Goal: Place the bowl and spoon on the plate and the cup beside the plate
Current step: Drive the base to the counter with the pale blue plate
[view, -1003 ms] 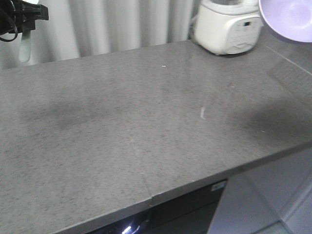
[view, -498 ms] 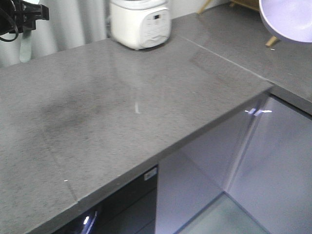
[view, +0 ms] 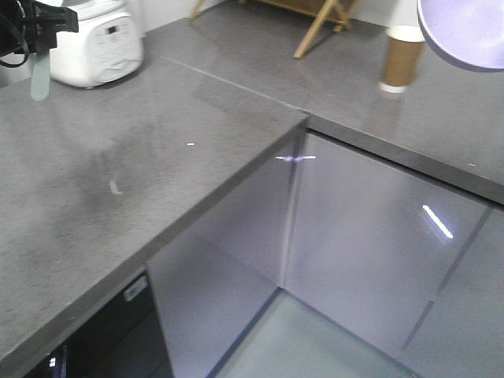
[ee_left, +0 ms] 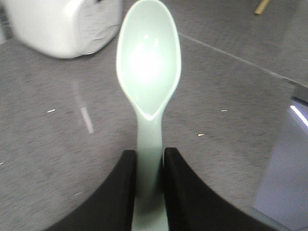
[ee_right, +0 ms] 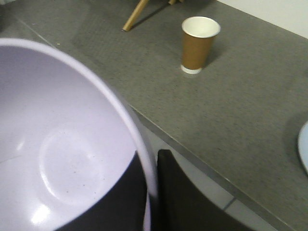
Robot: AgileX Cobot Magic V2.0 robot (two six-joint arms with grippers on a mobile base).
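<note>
My left gripper is shut on the handle of the pale mint-green spoon, which it holds above the grey counter. In the front view that gripper is at the top left with the spoon hanging below it. The right gripper is shut on the rim of the lavender bowl, held in the air at the top right of the front view. The brown paper cup stands upright on the far counter. A pale blue edge of the plate shows at the far right.
A white rice cooker stands at the back of the left counter. Wooden legs rest on the far counter. The two counters meet at an inner corner above glossy grey cabinet doors and open floor.
The front view has swung right: the rice cooker slid to the left of the frame, and the far counter, cup and cabinet corner came into sight. Both grippers keep their holds.
</note>
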